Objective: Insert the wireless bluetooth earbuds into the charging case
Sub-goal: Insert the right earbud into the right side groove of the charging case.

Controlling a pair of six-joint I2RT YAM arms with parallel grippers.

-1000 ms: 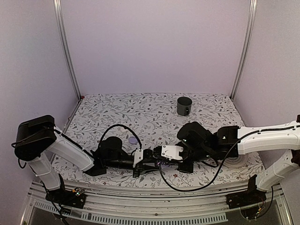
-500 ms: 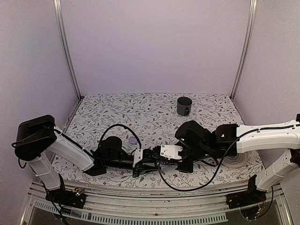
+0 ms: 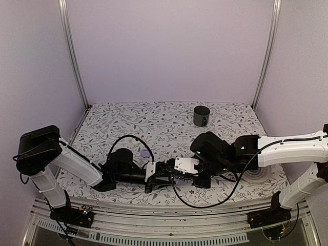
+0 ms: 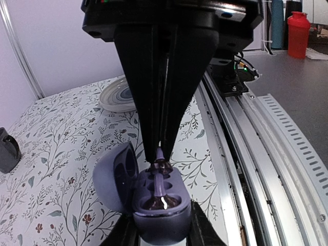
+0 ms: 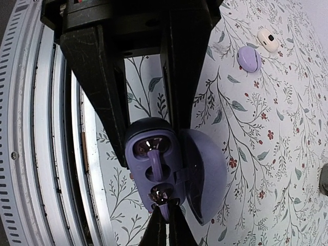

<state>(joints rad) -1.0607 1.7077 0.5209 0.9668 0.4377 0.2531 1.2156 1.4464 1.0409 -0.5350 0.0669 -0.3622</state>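
One earbud (image 5: 163,202) pinched tight in right pincer (image 5: 165,219) at open case (image 4: 146,197); left pincer (image 4: 161,228) grasps case.

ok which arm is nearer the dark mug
Right. The right arm reaches in on the near side of the mug, its black wrist closest to it; the left arm lies well off to the mug's near left.

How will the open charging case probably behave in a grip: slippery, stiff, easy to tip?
Probably slippery: the charging case looks glossy and rounded, so it may twist in the left gripper. The shell seems rigid, but the open lid hangs on a hinge and would likely swing if pushed.
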